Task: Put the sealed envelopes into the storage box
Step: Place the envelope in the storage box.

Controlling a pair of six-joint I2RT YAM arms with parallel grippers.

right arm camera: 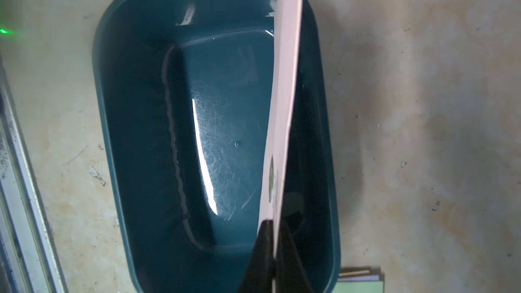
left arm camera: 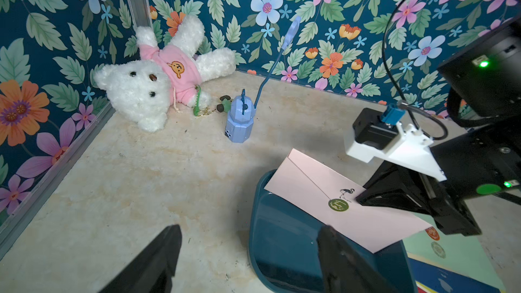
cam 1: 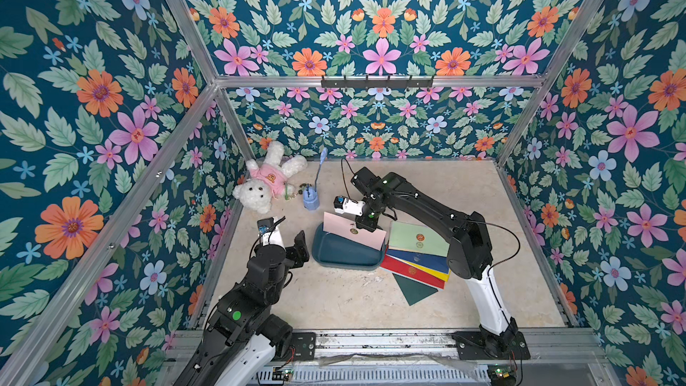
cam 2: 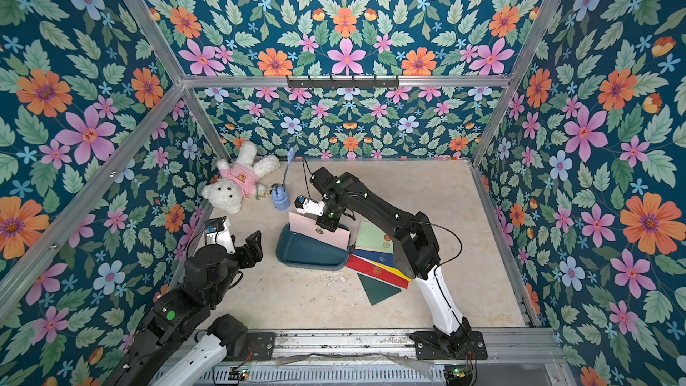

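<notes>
Held the pink envelope [cam 1: 352, 233] slanted on its long edge at the centre of both top views, lower edge down within the rim of the storage box [cam 1: 336, 259], contact with the tray floor impossible to tell. Showed a round green seal sticker [left arm camera: 338, 204] toward the lower right of the left wrist view. Clamped the envelope's upper edge in the right gripper [cam 1: 365, 225], jaws pressed tight on the paper, as seen edge-on at the bottom of the right wrist view [right arm camera: 273, 249]. Fanned on the table [cam 1: 334, 298] just right of the box, touching its rim: light green envelope [cam 1: 415, 240] uppermost, then navy envelope [cam 1: 421, 259], yellow envelope [cam 1: 438, 272], red envelope [cam 1: 406, 272] and dark green envelope [cam 1: 414, 290] lowest in frame. Poised left of the box with the left gripper [left arm camera: 249, 238], jaws spread wide, gripping nothing. Sprawled in the upper left corner of the table, well apart from the box: a white teddy bear [cam 1: 263, 183] in a pink shirt, with a light-blue cup [cam 1: 311, 198] just to its right.
</notes>
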